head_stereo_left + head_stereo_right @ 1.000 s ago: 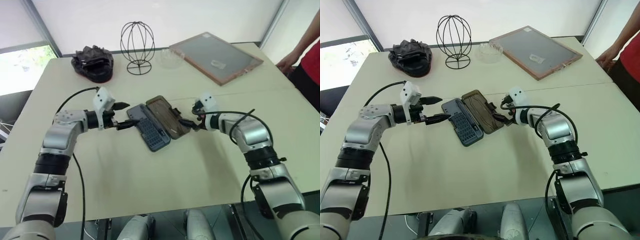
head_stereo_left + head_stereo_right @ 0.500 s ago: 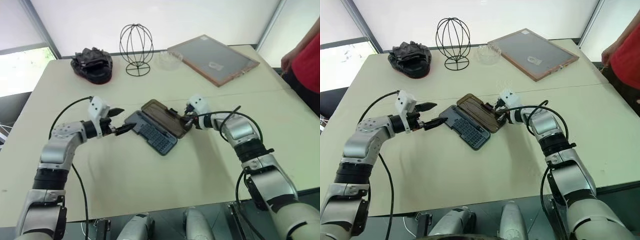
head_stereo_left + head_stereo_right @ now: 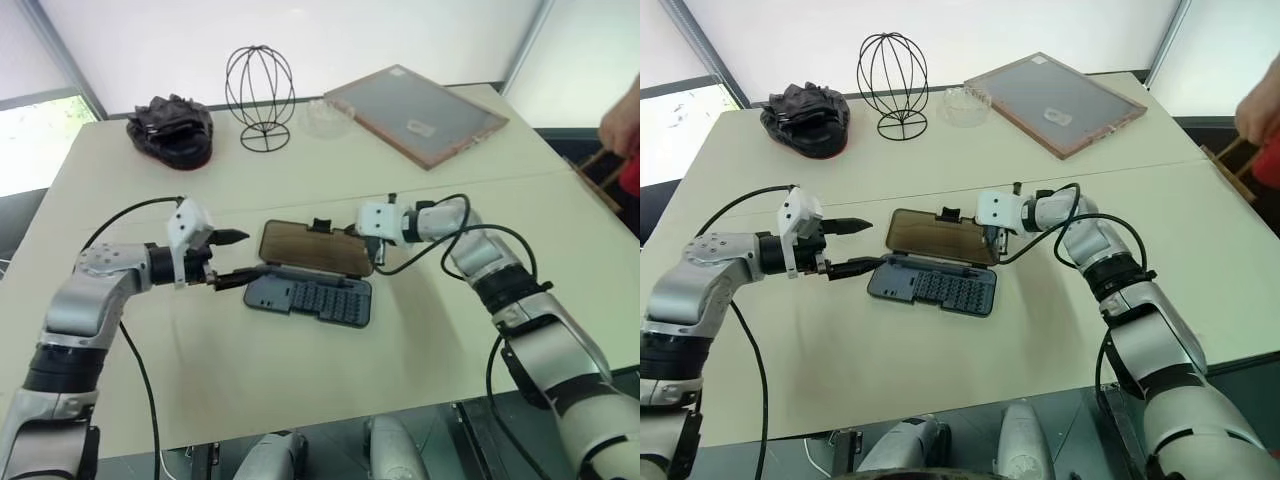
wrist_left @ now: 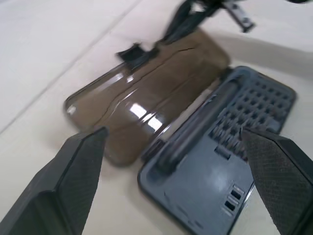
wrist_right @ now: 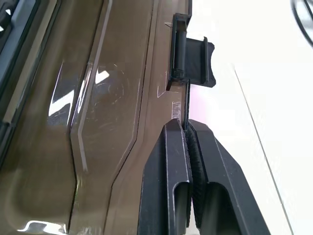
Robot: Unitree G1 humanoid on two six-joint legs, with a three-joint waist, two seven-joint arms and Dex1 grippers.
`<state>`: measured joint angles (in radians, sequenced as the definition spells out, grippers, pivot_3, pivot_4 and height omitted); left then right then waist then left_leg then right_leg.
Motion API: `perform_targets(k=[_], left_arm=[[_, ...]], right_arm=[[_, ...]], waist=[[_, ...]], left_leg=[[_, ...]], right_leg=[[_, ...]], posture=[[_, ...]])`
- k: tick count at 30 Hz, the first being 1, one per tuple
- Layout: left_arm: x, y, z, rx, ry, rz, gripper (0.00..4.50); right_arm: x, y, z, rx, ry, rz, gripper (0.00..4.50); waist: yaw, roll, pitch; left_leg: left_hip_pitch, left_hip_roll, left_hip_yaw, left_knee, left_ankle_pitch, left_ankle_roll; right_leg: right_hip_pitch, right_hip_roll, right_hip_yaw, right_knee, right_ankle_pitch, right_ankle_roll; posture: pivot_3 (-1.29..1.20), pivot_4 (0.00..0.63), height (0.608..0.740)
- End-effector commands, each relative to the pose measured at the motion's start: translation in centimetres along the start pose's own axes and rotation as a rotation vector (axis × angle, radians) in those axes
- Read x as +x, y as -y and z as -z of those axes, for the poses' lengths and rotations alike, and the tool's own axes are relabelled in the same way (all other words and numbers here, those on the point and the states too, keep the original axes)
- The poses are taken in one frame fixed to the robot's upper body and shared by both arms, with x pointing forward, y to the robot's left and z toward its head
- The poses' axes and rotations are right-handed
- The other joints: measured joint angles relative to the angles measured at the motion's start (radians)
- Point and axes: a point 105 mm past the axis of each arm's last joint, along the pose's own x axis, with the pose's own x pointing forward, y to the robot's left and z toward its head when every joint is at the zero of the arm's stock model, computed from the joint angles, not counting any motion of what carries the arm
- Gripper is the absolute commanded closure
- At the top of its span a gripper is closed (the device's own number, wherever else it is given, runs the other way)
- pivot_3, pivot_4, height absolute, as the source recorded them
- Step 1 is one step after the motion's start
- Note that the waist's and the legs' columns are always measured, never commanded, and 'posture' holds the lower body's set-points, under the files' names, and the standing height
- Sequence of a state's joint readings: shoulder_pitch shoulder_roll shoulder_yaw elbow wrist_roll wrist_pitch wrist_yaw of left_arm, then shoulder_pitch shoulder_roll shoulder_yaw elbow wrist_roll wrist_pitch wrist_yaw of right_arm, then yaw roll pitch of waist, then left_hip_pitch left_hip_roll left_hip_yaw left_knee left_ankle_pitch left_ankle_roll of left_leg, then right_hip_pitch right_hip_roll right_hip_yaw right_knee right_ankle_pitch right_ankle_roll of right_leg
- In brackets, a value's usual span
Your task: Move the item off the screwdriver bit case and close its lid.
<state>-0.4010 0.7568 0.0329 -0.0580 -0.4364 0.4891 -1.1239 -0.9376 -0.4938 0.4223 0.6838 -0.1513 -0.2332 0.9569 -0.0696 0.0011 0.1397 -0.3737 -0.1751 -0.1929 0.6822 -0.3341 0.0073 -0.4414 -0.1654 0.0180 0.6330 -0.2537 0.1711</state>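
The screwdriver bit case (image 3: pixel 310 296) lies open across the middle of the table, its grey-blue tray of bits nearest me. Its smoky-brown lid (image 3: pixel 310 248) lies behind the tray, with the black latch tab (image 3: pixel 320 225) on the far edge. My right gripper (image 5: pixel 186 128) is shut on the lid's thin far edge, just beside the tab. My left gripper (image 3: pixel 238 257) is open, a short way off the case's left end and touching nothing. A dark bar (image 4: pixel 195 129) lies in the tray's channel by the hinge. The item is hidden.
At the back of the table stand a black wire stand (image 3: pixel 259 95), a black lumpy object (image 3: pixel 170 130), a clear bowl (image 3: pixel 322 115) and a framed grey board (image 3: pixel 415 110). A person's hand (image 3: pixel 625 125) shows at the right edge.
The right gripper has shut on the lid's edge and rolled, moving left. The case has swung from diagonal to lying crosswise. The left gripper has drawn back from the case, still open.
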Motion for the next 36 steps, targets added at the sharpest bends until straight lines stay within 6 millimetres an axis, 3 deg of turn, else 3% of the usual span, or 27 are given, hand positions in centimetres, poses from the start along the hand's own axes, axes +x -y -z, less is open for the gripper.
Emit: perform_targets(k=[1,11,19,24,32,36], left_arm=[[-0.3,1.1,-0.9,0.028,0.005,0.036,0.0],[-0.5,1.4,-0.7,0.007,0.013,0.009,0.0],[-0.3,1.1,-0.8,0.0,0.023,-0.008,0.0],[0.1,0.9,-0.9,0.001,0.036,-0.012,0.0],[-0.2,0.1,-1.7,-0.074,0.11,-0.033,0.0],[-1.7,0.7,-2.7,-0.164,0.154,-0.016,0.0]], right_arm=[[1.0,-0.4,-1.5,-0.068,0.055,-0.066,4.48],[2.8,-0.8,-4.1,-0.104,0.182,-0.093,4.48],[2.7,-1.4,-3.1,-0.089,0.142,-0.109,4.48],[2.8,-1.2,-3.4,-0.13,0.155,-0.073,4.48],[2.1,-0.2,-3.4,-0.304,0.12,0.021,0.41],[-0.2,1.9,-5.4,-0.278,0.196,0.152,0.41]], waist=[[-0.001,0.0,0.0],[-0.003,0.0,0.0],[-0.002,0.001,0.0],[-0.002,0.001,0.0],[0.0,0.001,0.0],[-0.001,0.001,0.0]], left_leg=[[0.0,0.0,0.0,0.0,0.0,0.0],[0.0,0.001,0.0,0.0,0.0,0.0],[0.001,0.001,0.0,0.0,0.0,0.0],[0.001,0.001,0.0,0.0,0.0,0.0],[0.0,0.001,0.0,0.0,0.0,0.0],[0.0,0.001,0.0,0.001,0.0,0.0]], right_leg=[[0.0,0.0,0.0,0.0,0.0,0.0],[0.0,0.001,0.0,0.0,0.0,0.0],[0.0,0.002,0.0,0.0,0.0,0.0],[0.0,0.002,0.0,0.0,0.0,0.0],[-0.001,0.002,0.0,0.0,0.0,0.0],[-0.001,0.002,0.0,0.001,0.0,0.0]], posture=[[0.0,0.15,0.74],[0.0,0.15,0.74],[0.0,0.15,0.74],[0.0,0.15,0.74],[0.0,0.15,0.74],[0.0,0.15,0.74]])
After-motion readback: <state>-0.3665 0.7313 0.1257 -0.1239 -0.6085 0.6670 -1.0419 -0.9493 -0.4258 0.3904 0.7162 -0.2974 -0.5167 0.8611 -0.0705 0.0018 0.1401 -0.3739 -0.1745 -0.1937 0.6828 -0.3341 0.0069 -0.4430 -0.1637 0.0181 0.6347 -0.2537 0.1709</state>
